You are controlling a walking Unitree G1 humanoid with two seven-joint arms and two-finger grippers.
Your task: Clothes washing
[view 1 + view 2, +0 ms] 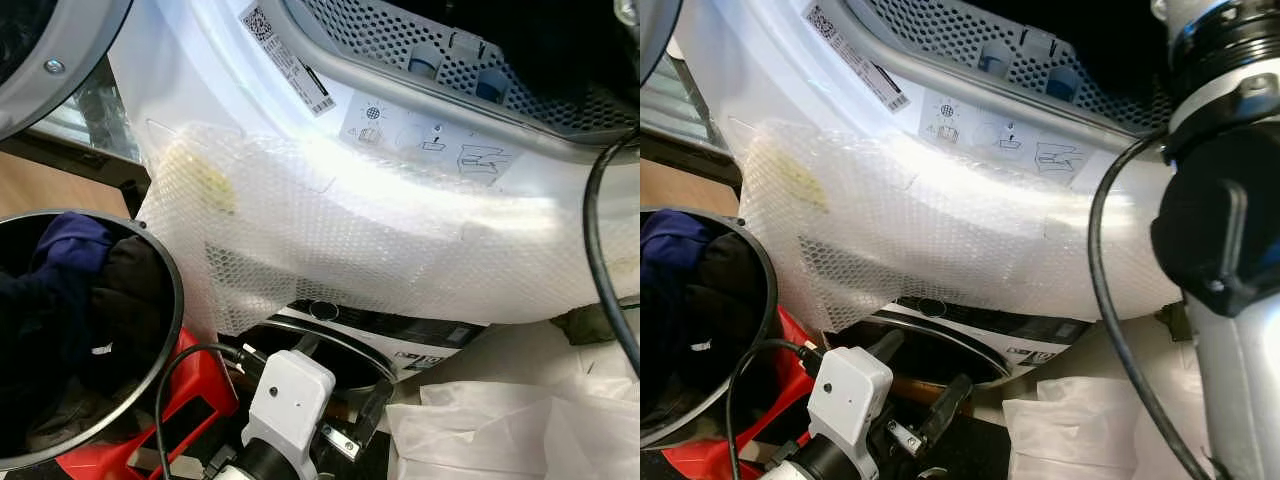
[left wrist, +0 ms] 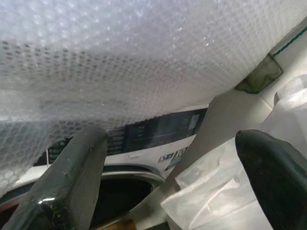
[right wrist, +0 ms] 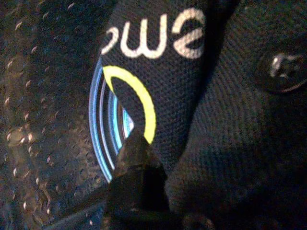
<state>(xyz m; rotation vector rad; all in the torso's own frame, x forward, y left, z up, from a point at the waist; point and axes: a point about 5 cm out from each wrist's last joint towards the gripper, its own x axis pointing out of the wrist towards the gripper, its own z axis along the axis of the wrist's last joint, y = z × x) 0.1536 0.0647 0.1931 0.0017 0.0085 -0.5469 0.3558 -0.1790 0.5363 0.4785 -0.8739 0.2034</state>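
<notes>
Loading dark garment point(image 3: 192, 110) into washer drum point(image 1: 470, 45): reaching deep, right arm point(image 1: 1225, 250) extending through opening, right gripper point(image 3: 136, 187) pressing against knit fabric with printed lettering inside drum; finger state impossible to tell. Releasing well past the rim, judged best. Avoiding bubble wrap point(image 1: 380, 230) draping machine front. Keeping left gripper point(image 2: 168, 158), fingers apart and empty, hovering low beside white bags point(image 1: 510, 420). Remaining clothes sitting in basket point(image 1: 172, 330), near left.

A home laundry corner: a white washing machine point(image 1: 420, 140) standing open, bubble wrap point(image 1: 350, 240) hanging over its front, a clothes-filled bin point(image 1: 90, 330) sitting beside it.
</notes>
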